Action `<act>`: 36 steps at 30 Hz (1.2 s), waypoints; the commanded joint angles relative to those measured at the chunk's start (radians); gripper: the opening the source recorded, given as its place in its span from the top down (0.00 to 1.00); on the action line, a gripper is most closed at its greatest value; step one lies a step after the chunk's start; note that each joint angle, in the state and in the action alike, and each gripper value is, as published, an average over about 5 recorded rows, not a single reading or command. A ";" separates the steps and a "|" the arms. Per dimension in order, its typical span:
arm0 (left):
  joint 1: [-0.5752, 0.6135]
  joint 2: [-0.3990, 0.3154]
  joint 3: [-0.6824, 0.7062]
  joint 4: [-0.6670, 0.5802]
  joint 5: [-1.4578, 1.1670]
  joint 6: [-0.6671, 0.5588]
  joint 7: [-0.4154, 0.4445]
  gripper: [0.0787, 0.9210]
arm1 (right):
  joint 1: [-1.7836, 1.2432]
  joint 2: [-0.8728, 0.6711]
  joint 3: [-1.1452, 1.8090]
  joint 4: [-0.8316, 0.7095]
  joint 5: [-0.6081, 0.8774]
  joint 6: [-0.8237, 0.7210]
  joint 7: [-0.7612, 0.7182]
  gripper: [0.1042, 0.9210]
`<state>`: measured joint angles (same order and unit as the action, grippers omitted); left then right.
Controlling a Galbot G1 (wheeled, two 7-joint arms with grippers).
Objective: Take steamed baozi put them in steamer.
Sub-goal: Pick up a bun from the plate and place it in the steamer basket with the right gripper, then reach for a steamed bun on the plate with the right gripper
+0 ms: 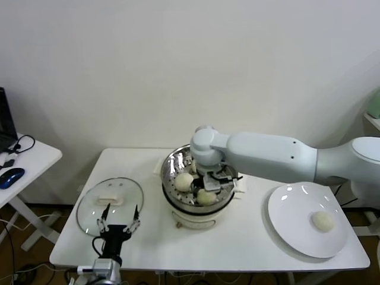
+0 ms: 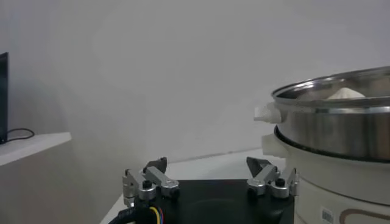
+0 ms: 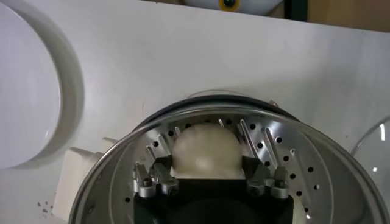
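The right claw [image 3: 210,179] sits low inside the steamer [image 1: 170,163], near the middle of the head picture. Its two fingers [image 3: 155,176] are spread apart, with a bun [image 3: 206,152] between them, resting on the holey tray. The fingers look like they are gripping the bun, so the claw can probably lift it straight up. Two more buns [image 1: 184,181] lie in the pot, one on its left side, the other at the back under the arm. The last bun [image 1: 322,221] waits on the plate [image 1: 285,205] at the right, well apart from the pot. The right arm is much nearer to it. The left claw [image 1: 118,225] hangs spread open at the lower left, over the lid [image 1: 89,205].
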<state>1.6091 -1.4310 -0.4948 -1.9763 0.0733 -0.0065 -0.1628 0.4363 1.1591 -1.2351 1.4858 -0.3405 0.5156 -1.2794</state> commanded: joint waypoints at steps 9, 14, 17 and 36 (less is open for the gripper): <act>-0.004 0.003 -0.003 0.000 -0.002 0.001 -0.001 0.12 | 0.019 -0.009 0.022 -0.004 0.029 0.024 0.004 0.12; -0.010 0.006 0.000 -0.001 -0.002 0.005 -0.002 0.12 | 0.070 -0.039 0.047 -0.005 0.058 0.036 -0.009 0.12; -0.012 0.006 0.002 0.001 -0.002 0.004 -0.002 0.12 | 0.108 -0.076 0.071 0.000 0.076 0.030 -0.014 0.12; -0.055 0.047 -0.001 -0.052 -0.015 0.018 0.004 0.12 | 0.215 -0.570 -0.003 -0.269 0.678 -0.487 -0.083 0.12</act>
<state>1.5629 -1.3923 -0.4946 -2.0128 0.0609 0.0090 -0.1602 0.6241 0.8533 -1.2107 1.3188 0.0830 0.2301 -1.3419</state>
